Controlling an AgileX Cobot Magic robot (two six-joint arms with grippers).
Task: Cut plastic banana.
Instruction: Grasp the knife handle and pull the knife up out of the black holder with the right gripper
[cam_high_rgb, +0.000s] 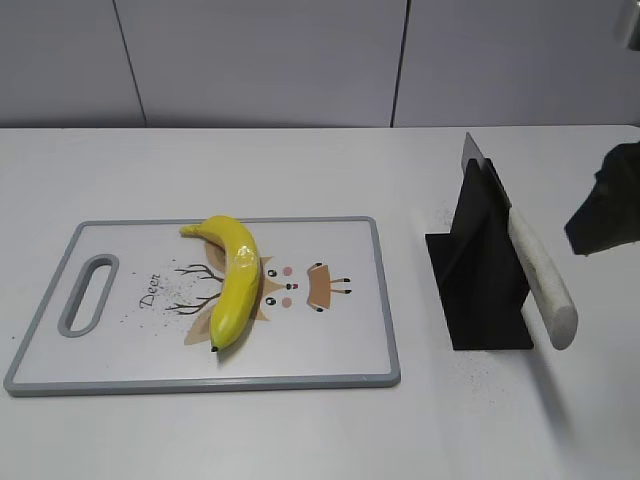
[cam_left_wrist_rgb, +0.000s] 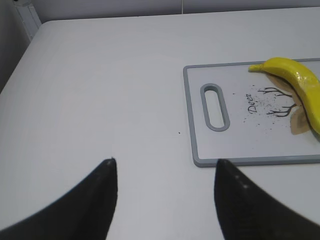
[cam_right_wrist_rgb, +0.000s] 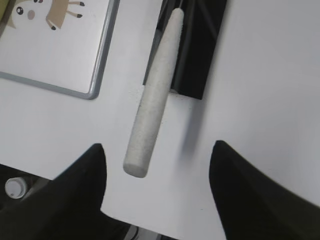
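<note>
glossy yellow plastic banana (cam_high_rgb: 233, 281) lies whole on white grey-rimmed cutting board (cam_high_rgb: 330, 372), uncut. white-handled knife (cam_high_rgb: 541, 282) sits in black stand (cam_high_rgb: 478, 275) right of board. both grippers, left (cam_left_wrist_rgb: 165, 187) & right (cam_right_wrist_rgb: 156, 172), spread apart, empty. nothing done yet.

Glossy yellow plastic banana (cam_high_rgb: 232, 280), whole and uncut, lying curved across the middle of the cutting board (cam_high_rgb: 330, 340), stem toward its far edge, black tip toward its near edge.

Both grippers, left (cam_left_wrist_rgb: 165, 200) and right (cam_right_wrist_rgb: 157, 185), have matte black fingers (cam_left_wrist_rgb: 95, 200), broad at the base, tapering to blunt tips.
</note>
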